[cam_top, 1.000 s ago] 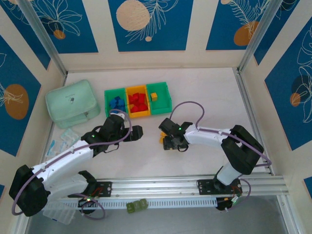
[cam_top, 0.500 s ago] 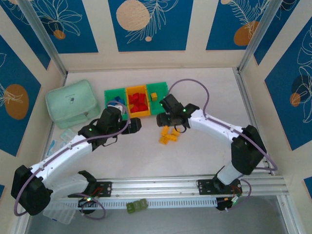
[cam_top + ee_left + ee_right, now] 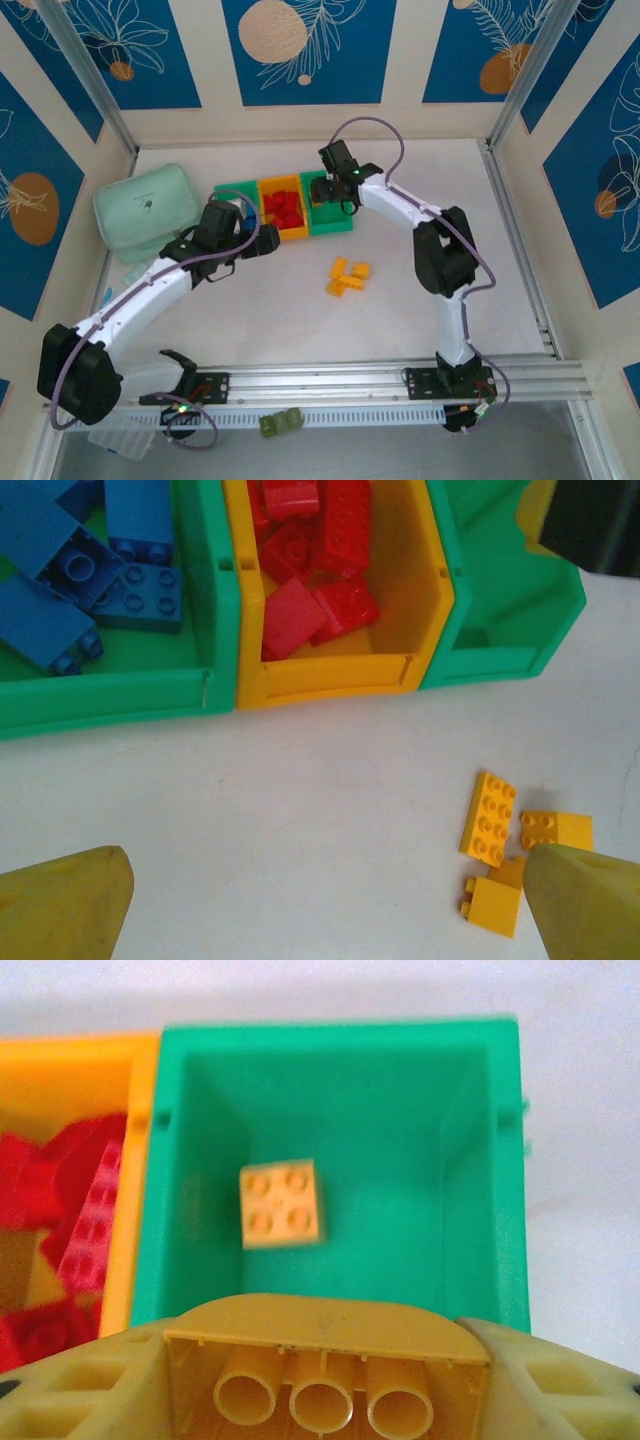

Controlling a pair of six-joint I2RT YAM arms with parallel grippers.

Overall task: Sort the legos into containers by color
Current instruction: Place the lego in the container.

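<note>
right gripper moved over right green bin, pinching yellow lego, left gripper spread

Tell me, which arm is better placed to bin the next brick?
Right. The right gripper holds a yellow brick over the right green bin; the left gripper hangs open, empty.

Middle bin sat between left bin and right bin, walls touching. Pouch lay further left of it; loose bricks lay before it, rightward.
</note>
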